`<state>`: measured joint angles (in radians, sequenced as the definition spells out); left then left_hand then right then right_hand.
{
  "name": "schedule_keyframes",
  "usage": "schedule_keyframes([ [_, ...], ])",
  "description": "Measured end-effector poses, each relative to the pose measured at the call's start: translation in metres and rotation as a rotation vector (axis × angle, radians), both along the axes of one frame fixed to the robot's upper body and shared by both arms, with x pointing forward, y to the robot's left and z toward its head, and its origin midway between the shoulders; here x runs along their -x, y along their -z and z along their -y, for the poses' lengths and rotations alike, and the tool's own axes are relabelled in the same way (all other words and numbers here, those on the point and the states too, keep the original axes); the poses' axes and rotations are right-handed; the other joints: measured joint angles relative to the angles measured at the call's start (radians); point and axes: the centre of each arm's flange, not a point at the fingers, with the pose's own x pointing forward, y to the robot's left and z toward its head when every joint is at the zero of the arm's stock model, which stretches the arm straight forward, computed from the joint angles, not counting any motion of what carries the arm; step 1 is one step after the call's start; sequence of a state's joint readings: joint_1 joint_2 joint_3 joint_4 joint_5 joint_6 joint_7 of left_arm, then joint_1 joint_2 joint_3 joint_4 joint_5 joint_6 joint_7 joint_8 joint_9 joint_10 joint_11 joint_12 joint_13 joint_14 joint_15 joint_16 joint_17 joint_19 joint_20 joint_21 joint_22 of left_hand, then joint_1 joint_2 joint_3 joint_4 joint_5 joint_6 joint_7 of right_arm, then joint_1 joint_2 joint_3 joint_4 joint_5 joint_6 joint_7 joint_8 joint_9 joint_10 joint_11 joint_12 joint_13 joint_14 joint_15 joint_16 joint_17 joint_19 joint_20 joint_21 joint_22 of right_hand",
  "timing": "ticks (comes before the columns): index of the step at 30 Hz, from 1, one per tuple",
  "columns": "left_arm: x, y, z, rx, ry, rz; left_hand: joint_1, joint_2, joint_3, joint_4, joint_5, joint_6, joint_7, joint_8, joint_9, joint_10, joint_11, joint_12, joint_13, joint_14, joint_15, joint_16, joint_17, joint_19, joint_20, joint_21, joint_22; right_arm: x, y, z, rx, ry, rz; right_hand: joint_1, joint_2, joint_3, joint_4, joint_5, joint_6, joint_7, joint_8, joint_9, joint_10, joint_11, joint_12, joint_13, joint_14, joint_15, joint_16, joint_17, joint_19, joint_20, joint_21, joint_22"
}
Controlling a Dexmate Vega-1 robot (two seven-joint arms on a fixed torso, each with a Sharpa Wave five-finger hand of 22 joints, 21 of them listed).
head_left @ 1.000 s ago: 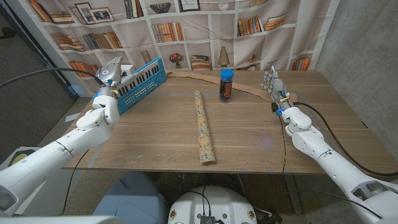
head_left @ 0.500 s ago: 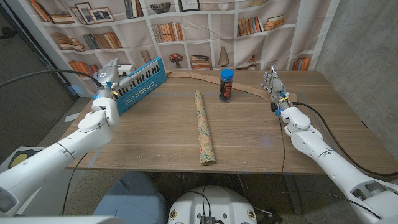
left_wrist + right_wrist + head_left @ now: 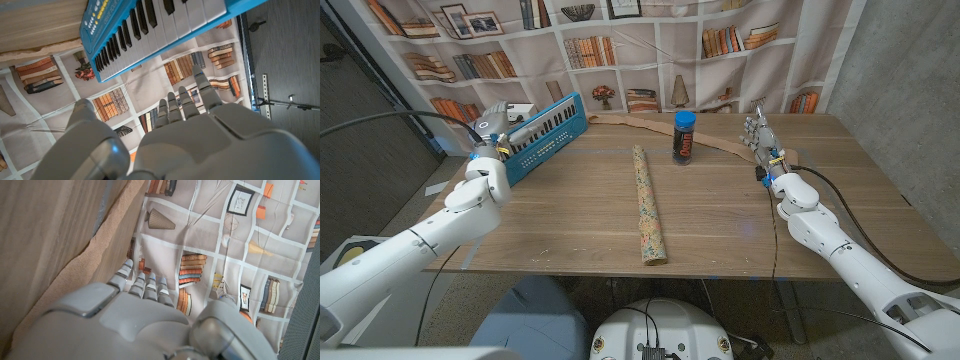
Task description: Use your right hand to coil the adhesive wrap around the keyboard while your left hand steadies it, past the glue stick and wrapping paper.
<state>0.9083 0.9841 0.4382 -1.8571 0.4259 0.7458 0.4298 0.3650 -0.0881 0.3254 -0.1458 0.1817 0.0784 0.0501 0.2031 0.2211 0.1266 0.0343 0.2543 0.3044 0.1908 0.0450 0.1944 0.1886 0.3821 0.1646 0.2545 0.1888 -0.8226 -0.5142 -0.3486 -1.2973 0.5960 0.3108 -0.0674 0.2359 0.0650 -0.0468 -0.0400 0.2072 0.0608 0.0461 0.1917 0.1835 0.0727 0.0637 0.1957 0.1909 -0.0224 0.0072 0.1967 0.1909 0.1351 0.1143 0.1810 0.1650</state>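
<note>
The blue keyboard (image 3: 542,133) lies slanted at the table's far left, its keys (image 3: 150,27) close above my left hand's fingertips. My left hand (image 3: 491,124) stands at the keyboard's left end with its fingers (image 3: 186,102) stretched out and nothing in them. The tan adhesive wrap (image 3: 650,124) runs as a long strip along the table's back, from the keyboard's right end to my right hand (image 3: 757,131). That hand stands upright by the strip's right end, fingers (image 3: 145,287) straight over the wrap (image 3: 97,267), holding nothing. The glue stick (image 3: 683,137) stands upright just in front of the strip.
A roll of patterned wrapping paper (image 3: 649,206) lies lengthwise down the table's middle, reaching the near edge. A bookshelf-printed backdrop (image 3: 650,40) hangs right behind the table. Bare wood (image 3: 840,170) stretches to the right of my right arm.
My left hand has drawn slightly down and back at the keyboard's left end. The right hand, wrap, glue stick and paper roll have stayed put.
</note>
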Motion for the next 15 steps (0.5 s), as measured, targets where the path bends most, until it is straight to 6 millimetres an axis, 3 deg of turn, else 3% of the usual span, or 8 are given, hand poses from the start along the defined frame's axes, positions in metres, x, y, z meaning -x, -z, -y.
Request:
schedule_keyframes([
  [15, -0.003, 0.004, -0.016, 0.005, -0.010, -0.022, 0.005, 0.005, 0.003, 0.003, 0.000, -0.002, 0.012, 0.000, 0.000, 0.005, 0.005, 0.000, 0.006, 0.016, 0.016, 0.000, 0.000, 0.034, 0.049, 0.000, 0.001, 0.000, 0.001, -0.001, -0.007, 0.004, -0.002, 0.000, 0.000, 0.003, -0.003, 0.000, 0.000, 0.000, 0.000, 0.000, 0.000, 0.000, 0.000, 0.000, 0.000, 0.000, 0.000, 0.000, 0.000, 0.000, 0.000, 0.000],
])
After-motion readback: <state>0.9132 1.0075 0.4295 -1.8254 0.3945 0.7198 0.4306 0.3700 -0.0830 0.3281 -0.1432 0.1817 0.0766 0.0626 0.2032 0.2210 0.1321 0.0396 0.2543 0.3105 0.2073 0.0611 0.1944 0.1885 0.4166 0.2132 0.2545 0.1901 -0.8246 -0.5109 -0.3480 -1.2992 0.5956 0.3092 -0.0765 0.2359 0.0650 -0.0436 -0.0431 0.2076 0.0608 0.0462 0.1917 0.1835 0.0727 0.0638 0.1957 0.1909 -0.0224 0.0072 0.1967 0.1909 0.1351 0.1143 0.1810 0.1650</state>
